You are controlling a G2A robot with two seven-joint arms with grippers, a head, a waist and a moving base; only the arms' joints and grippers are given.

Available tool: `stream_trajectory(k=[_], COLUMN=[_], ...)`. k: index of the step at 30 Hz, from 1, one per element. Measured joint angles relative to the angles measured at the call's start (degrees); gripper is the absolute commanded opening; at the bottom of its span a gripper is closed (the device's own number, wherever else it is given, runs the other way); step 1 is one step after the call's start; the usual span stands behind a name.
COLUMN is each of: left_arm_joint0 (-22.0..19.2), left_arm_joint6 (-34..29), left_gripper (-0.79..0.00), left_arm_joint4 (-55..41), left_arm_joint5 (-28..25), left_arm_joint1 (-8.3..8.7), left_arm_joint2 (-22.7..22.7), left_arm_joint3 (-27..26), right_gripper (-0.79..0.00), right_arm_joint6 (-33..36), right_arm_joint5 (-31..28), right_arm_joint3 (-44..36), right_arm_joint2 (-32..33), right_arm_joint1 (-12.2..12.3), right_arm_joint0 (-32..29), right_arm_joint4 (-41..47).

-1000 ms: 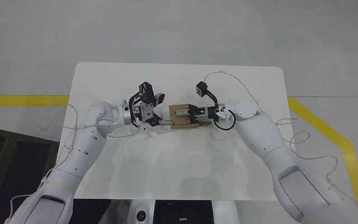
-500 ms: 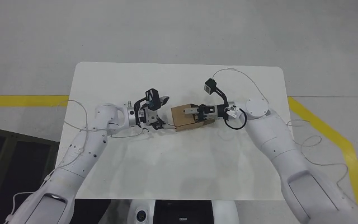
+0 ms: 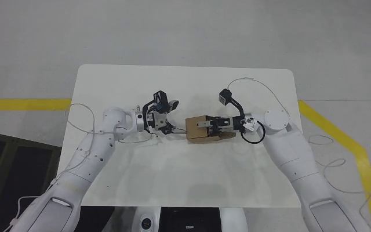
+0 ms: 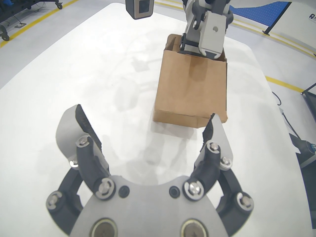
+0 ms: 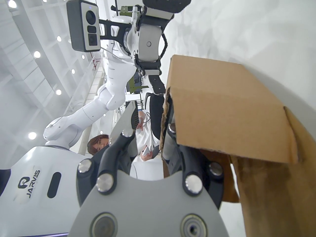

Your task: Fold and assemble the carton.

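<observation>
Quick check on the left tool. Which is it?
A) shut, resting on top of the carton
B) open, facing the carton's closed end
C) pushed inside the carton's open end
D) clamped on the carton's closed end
B: the left tool has its jaws spread wide with nothing between them, and it points at the closed end of the carton.
</observation>
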Motion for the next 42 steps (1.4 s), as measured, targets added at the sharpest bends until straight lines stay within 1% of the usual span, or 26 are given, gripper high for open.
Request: stream_trajectory(k=[5,7,12,16,19,20,23,26,27,29,30,31,37,42], left_arm_joint0=[1.0,1.5,3.0,3.9,4.6,4.8,5.1,5.1,5.0,4.7,4.5,4.3,3.3,2.3], left_arm_joint6=[-1.7,-2.4,-4.4,-7.6,-9.9,-10.9,-13.3,-13.8,-13.7,-13.2,-12.9,-12.6,-10.2,-8.3], left_gripper=[0.0,0.0,0.0,0.0,0.0,0.0,0.0,0.0,0.0,0.0,0.0,0.0,0.0,0.0], left_arm_joint4=[-2.5,-3.8,-9.9,-13.9,-15.8,-16.3,-16.0,-14.9,-14.6,-13.6,-13.1,-12.5,-8.2,-6.4], left_arm_joint5=[-0.4,-0.4,-0.4,-0.4,-0.4,-0.4,-0.4,-0.4,-0.4,-0.4,-0.4,-0.4,0.5,0.6], left_arm_joint1=[0.84,1.2,2.34,3.22,3.87,4.13,4.69,4.92,4.92,4.85,4.81,4.76,4.28,3.91], left_arm_joint2=[-2.2,-2.8,-4.9,-6.1,-6.4,-6.4,-5.8,-5.0,-4.8,-4.2,-4.0,-3.8,-2.7,-2.1], left_arm_joint3=[-1.5,-2.1,-3.2,-4.3,-5.5,-6.0,-7.2,-7.7,-7.7,-7.8,-7.7,-7.7,-6.7,-4.5], right_gripper=[-0.65,-0.631,-0.628,-0.631,-0.616,-0.582,-0.52,-0.406,-0.317,-0.083,-0.028,0.0,0.0,0.0], right_arm_joint6=[-1.2,-1.9,-4.5,-5.6,-6.6,-6.8,-7.0,-6.4,-6.1,-5.2,-4.8,-4.4,-2.9,-1.8], right_arm_joint5=[-0.3,-0.7,-2.5,-3.3,-4.1,-4.5,-5.4,-5.8,-5.8,-5.6,-5.5,-5.4,-5.7,-6.3], right_arm_joint3=[2.2,3.2,6.2,8.6,10.9,12.1,15.0,17.2,17.6,18.1,18.3,18.3,17.3,14.5], right_arm_joint2=[-2.8,-3.7,-6.4,-9.3,-11.4,-12.0,-13.2,-13.6,-13.6,-13.4,-13.3,-13.1,-11.6,-9.1], right_arm_joint1=[-1.1,-1.6,-3.2,-4.7,-6.0,-6.5,-7.4,-7.8,-7.9,-7.8,-7.8,-7.7,-7.0,-5.7], right_arm_joint0=[2.1,3.1,5.8,8.2,9.8,10.3,11.5,12.4,12.6,12.9,13.0,13.0,12.2,10.7], right_arm_joint4=[0.9,1.2,2.2,2.6,3.3,3.6,3.9,3.7,3.6,3.3,3.2,3.1,3.0,2.2])
